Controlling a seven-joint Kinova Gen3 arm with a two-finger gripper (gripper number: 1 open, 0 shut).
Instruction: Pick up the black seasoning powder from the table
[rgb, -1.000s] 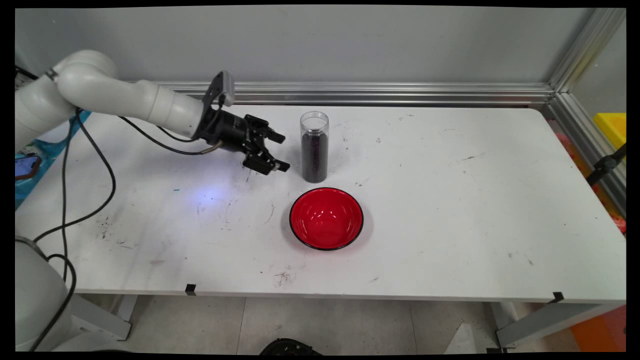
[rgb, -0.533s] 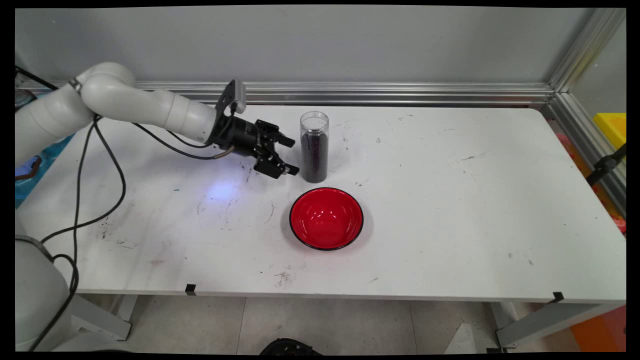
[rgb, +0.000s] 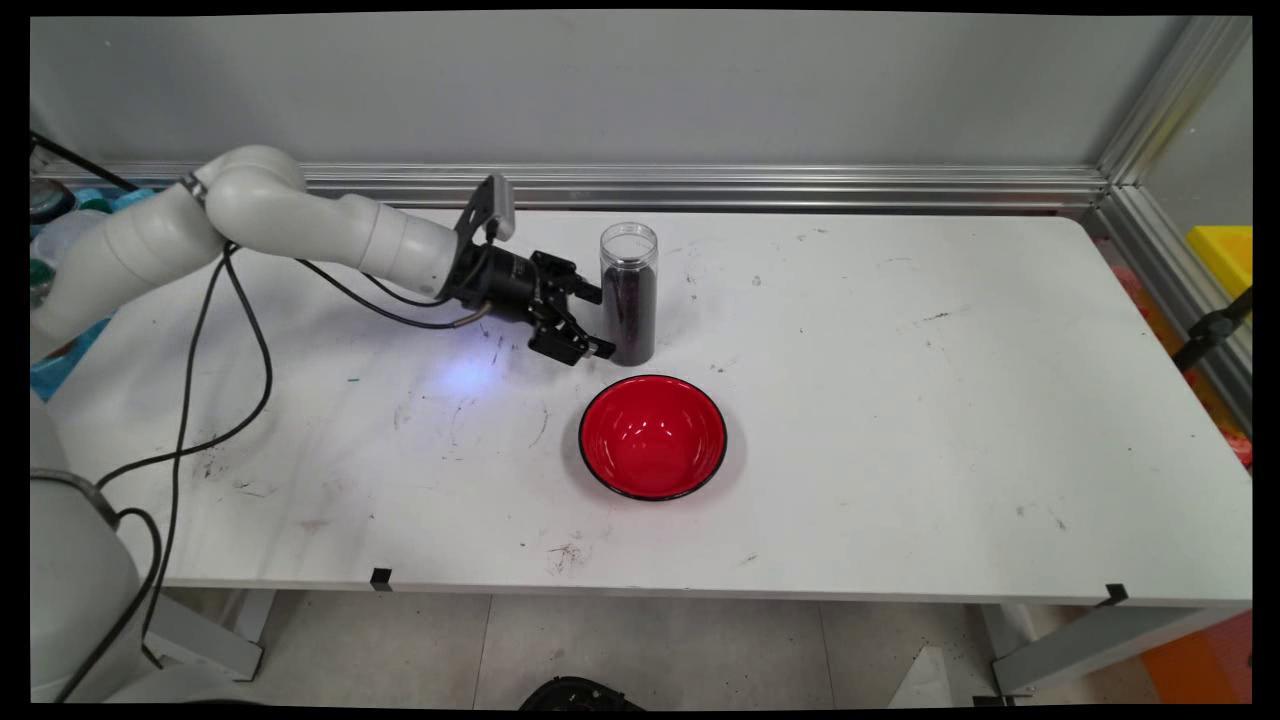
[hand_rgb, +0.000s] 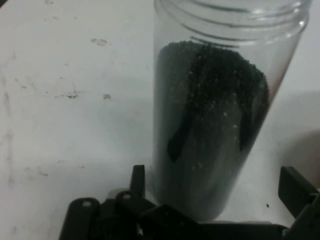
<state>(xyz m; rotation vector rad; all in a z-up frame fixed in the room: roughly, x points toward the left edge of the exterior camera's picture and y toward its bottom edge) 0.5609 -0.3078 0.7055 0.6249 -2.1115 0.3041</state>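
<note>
Looking from the left side, we see the white arm (rgb: 300, 215) reach low across the white tabletop (rgb: 900, 400), with black cables (rgb: 190, 380) hanging down from it. At its end is the black gripper (rgb: 600, 322), and its jaws are spread wide apart. They lie on their side, just above the tabletop. Next we come to the clear jar (rgb: 629, 293), which stands upright with no lid on top. It is filled most of the way with tiny dark grains. The jar sits near the back of the tabletop, about in the middle. In the main view one finger reaches the far side of the jar and the other reaches its near side, low down. In the hand view we see the jar (hand_rgb: 215, 115) very close, standing between the two fingers (hand_rgb: 295, 192), with a gap showing on each side, so nothing is squeezing it. Just in front of the jar, closer to us, sits a red bowl (rgb: 653, 437) with a black rim, and it has nothing inside. The bowl and the jar are near each other but do not touch.
</note>
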